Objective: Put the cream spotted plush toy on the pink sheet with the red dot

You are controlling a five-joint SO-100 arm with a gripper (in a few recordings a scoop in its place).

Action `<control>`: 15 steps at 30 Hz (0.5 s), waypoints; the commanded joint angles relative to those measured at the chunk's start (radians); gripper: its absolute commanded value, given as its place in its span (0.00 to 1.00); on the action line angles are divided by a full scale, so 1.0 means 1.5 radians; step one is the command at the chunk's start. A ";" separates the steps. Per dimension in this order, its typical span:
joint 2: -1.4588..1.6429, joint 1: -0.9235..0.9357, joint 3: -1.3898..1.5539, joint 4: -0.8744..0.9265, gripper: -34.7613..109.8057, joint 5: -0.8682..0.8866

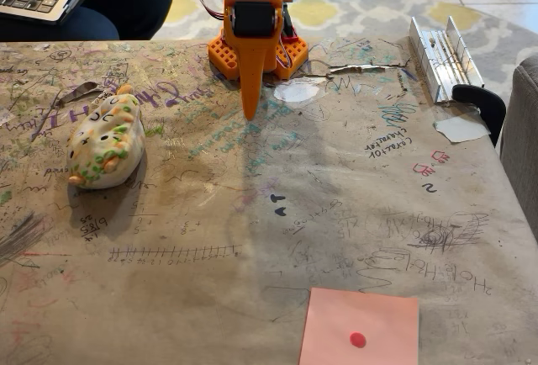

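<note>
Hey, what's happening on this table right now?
Nothing is being handled yet. The orange arm sits at the table's far edge, its claw pointing down at the tabletop, holding nothing. The cream spotted plush toy lies at the left, and the pink sheet with the red dot waits at the near edge.

Soft, even daylight — faint shadows, sharp focus throughout.

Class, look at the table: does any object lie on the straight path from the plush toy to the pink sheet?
Nothing visible does. The cream spotted plush toy sits at left, the pink sheet at the near edge; between them lies scribbled table.
</note>
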 commanded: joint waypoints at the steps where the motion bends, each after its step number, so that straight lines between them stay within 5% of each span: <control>1: 0.004 -0.004 0.003 -0.024 0.24 -0.109; 15: 0.004 0.026 0.004 -0.013 0.29 -0.157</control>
